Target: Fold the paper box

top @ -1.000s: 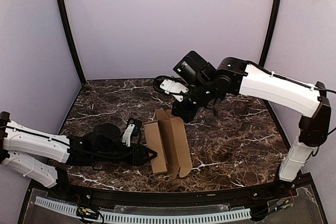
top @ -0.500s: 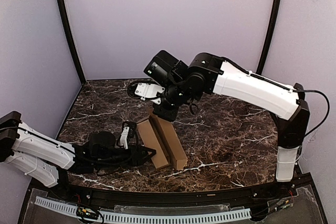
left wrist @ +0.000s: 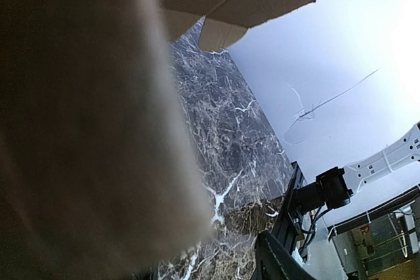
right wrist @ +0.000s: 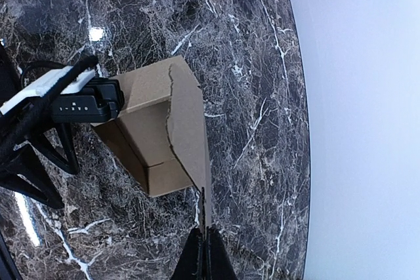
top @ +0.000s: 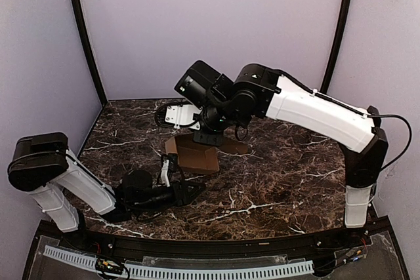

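The paper box (top: 192, 155) is a tan-brown carton, partly folded and tilted up off the marble table (top: 289, 168). My right gripper (top: 207, 137) reaches down to its far side. In the right wrist view this gripper (right wrist: 205, 244) is shut on the thin edge of one upright box panel (right wrist: 187, 122). My left gripper (top: 189, 190) lies low on the table just in front of the box's near edge, jaws apart. In the left wrist view blurred cardboard (left wrist: 85, 129) fills the left half. It hides one finger; only the other finger (left wrist: 281, 263) shows.
The left arm's wrist housing (right wrist: 79, 100) sits against the box's left side. The black frame rail (top: 216, 248) runs along the table's near edge. Lilac walls close in the back and both sides.
The right arm swung left and turned the box from lying lengthwise to crosswise and tilted up. The left arm's elbow rose, and its gripper shifted a little while staying low by the box.
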### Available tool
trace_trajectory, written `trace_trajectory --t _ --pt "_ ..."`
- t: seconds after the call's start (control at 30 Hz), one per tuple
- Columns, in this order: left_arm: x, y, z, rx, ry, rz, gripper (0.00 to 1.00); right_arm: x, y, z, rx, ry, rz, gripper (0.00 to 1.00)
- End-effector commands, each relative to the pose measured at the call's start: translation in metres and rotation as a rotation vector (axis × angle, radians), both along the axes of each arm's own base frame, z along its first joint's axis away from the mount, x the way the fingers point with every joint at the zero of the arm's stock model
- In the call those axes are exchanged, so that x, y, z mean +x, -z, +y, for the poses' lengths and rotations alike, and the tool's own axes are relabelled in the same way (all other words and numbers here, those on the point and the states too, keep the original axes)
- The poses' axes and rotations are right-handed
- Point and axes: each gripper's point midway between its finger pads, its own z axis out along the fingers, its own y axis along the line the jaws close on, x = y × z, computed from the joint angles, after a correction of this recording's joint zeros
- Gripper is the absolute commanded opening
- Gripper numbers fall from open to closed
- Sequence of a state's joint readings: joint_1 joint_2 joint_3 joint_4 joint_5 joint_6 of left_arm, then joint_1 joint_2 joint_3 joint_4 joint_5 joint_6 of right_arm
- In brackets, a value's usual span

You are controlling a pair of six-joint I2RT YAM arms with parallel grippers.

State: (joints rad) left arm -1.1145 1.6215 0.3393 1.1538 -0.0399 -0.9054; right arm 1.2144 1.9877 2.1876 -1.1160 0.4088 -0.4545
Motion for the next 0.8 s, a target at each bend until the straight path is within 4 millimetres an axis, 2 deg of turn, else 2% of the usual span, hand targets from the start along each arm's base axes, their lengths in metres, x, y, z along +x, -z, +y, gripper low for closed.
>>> trace_trajectory --t 0.0,0.1,0.3,0.47,0.5,0.53,0.57,0.6,0.63,0.67,0.7,0.73,0.77 --pt "-0.007 -0.017 -0.011 -0.187 0.052 0.010 0.50 -0.004 0.010 0.007 -0.001 -0.011 -0.006 0.00" --pt "-0.011 -0.010 -0.010 -0.192 0.066 0.040 0.49 -0.004 0.028 0.005 -0.015 -0.001 0.006 0.00" --pt "-0.016 0.004 0.011 -0.129 0.033 0.075 0.49 -0.001 0.058 -0.001 -0.050 0.035 0.007 0.00" --pt "-0.019 0.014 0.043 -0.045 -0.033 0.085 0.49 -0.001 0.067 0.003 -0.049 0.038 0.018 0.00" --pt "-0.020 0.028 0.051 0.016 -0.048 0.102 0.49 -0.002 0.068 0.004 -0.046 0.037 0.024 0.00" --pt "-0.020 0.020 0.053 0.009 -0.051 0.093 0.49 -0.003 0.069 0.006 -0.043 0.034 0.033 0.01" --pt "-0.021 0.032 0.059 0.077 -0.062 0.107 0.49 -0.005 0.071 0.008 -0.040 0.030 0.044 0.04" --pt "-0.021 0.023 0.061 0.076 -0.065 0.086 0.49 -0.006 0.074 0.011 -0.039 0.027 0.054 0.07" --pt "-0.020 0.035 0.068 0.151 -0.080 0.103 0.50 -0.008 0.077 0.012 -0.042 0.024 0.062 0.10" --pt "-0.019 0.024 0.070 0.155 -0.085 0.074 0.51 -0.009 0.079 0.014 -0.042 0.023 0.069 0.12" --pt "-0.018 0.035 0.078 0.240 -0.103 0.084 0.52 -0.010 0.082 0.016 -0.041 0.021 0.074 0.15" --pt "-0.017 0.024 0.081 0.240 -0.107 0.054 0.53 -0.011 0.084 0.018 -0.039 0.020 0.080 0.17" --pt "-0.015 0.023 0.089 0.280 -0.129 0.047 0.54 -0.011 0.086 0.019 -0.036 0.020 0.084 0.19"
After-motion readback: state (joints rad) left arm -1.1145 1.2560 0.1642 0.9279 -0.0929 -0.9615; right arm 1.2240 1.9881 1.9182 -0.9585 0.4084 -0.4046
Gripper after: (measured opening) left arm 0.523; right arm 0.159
